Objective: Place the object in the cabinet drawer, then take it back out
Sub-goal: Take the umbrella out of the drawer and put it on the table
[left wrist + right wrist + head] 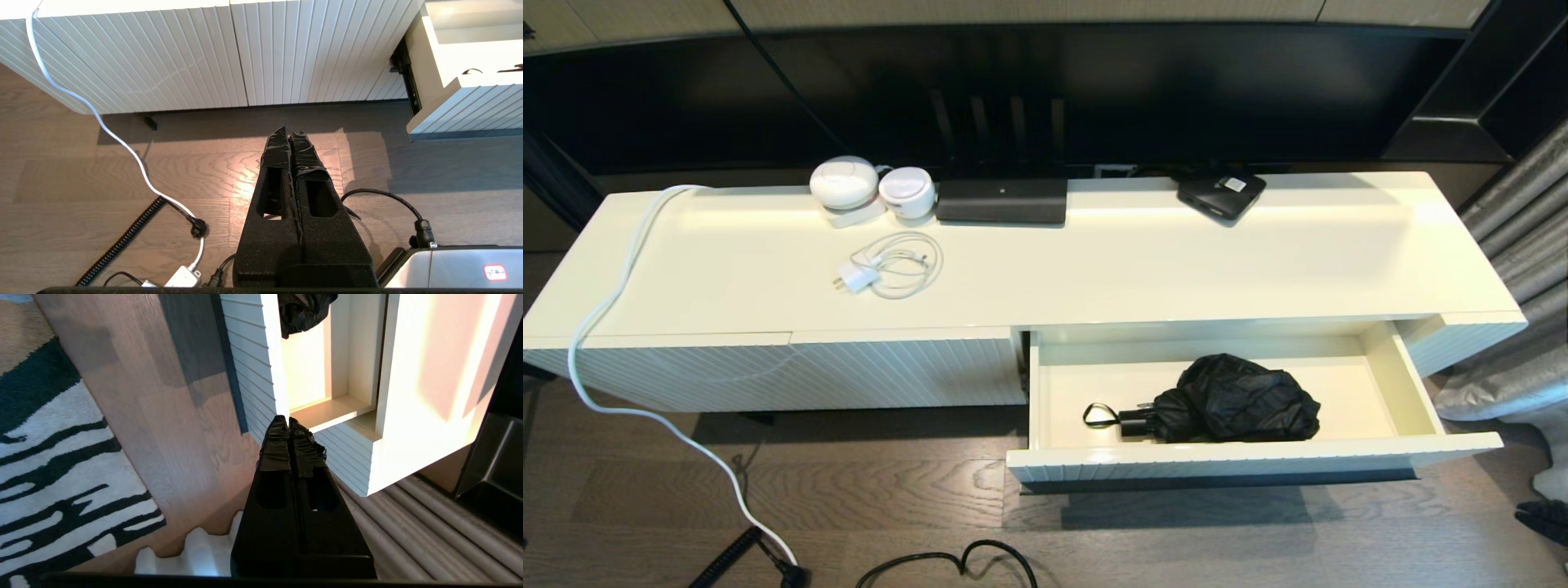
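The black folding umbrella [1225, 402] lies inside the pulled-out cream drawer [1401, 382], with its handle and wrist loop [1099, 416] pointing left. A corner of its fabric [304, 310] shows in the right wrist view. Only the tips of my right gripper appear in the head view, at the right edge. My left gripper [289, 131] hangs shut and empty over the wooden floor, left of the drawer's corner [457, 110]. My right gripper [287, 421] is shut and empty too, low by the drawer's right front corner [265, 375].
On the cabinet top [1135, 261] lie a white charger with coiled cable [886, 269], two white round devices [845, 184], a black bar [1001, 201] and a flat black box with a sticker [1221, 194]. Cables [645, 408] trail on the floor; a curtain [1523, 245] hangs right.
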